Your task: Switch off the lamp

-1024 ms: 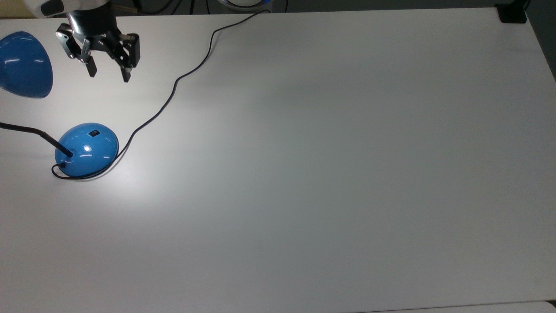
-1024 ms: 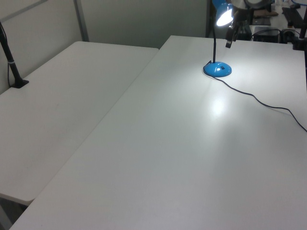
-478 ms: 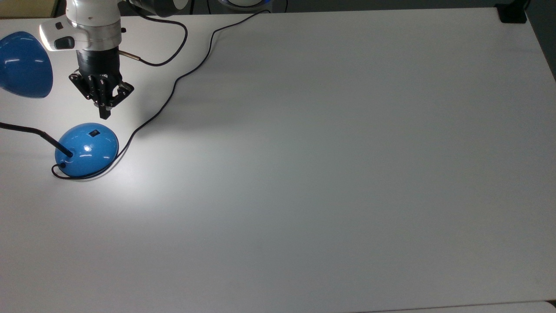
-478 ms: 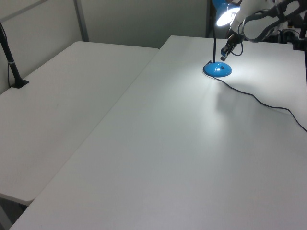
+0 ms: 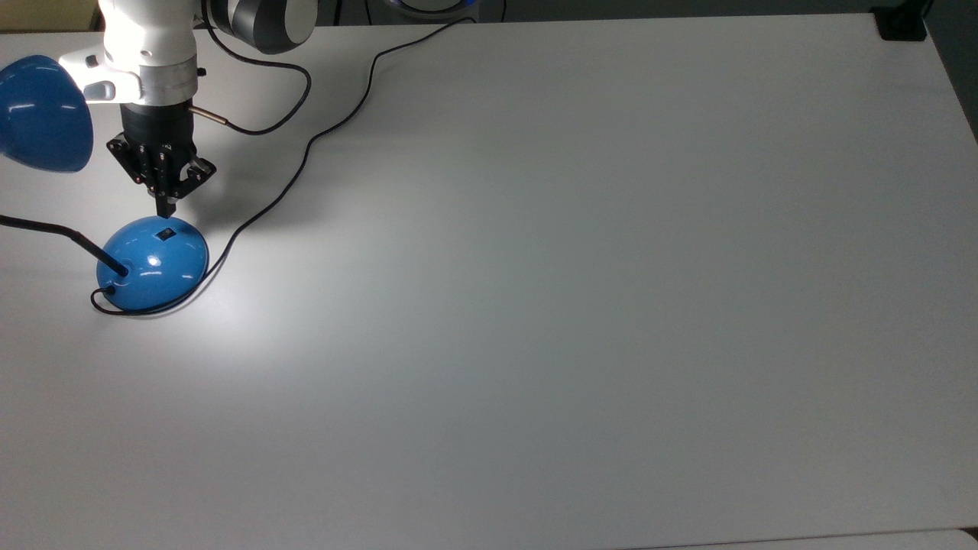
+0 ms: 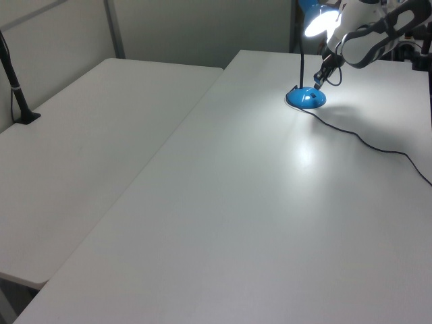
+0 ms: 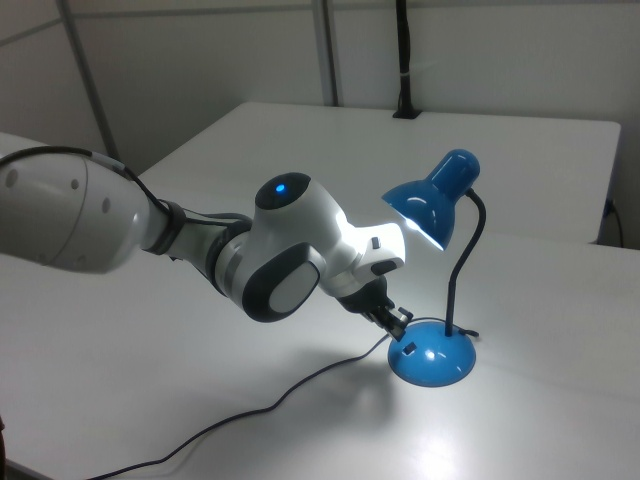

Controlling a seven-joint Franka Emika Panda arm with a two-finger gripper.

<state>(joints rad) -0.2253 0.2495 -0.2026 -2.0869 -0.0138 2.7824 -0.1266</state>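
The blue lamp stands at the top view's left, lit, with a bright patch on the table beside it. Its dome base [image 5: 153,263] [image 6: 306,98] [image 7: 432,362] carries a small black switch [image 5: 165,233] [image 7: 408,349] on the side facing the arm. The thin black neck [image 5: 69,233] [image 7: 462,270] rises to the blue shade [image 5: 42,114] [image 7: 430,203]. My gripper [image 5: 164,209] [image 6: 318,79] [image 7: 400,322] points down with its fingers shut and empty, tips just beside the switch and slightly above the base.
The lamp's black cord [image 5: 306,153] [image 6: 378,148] snakes from the base toward the table's far edge. The arm's own cable [image 5: 260,122] loops beside the wrist. A black clamp [image 5: 901,27] sits at the far right corner. A second white table [image 6: 81,135] adjoins.
The gripper went from open to shut, came down from the far edge, and now sits closer to the lamp base with its tips by the switch. The lamp stays lit.
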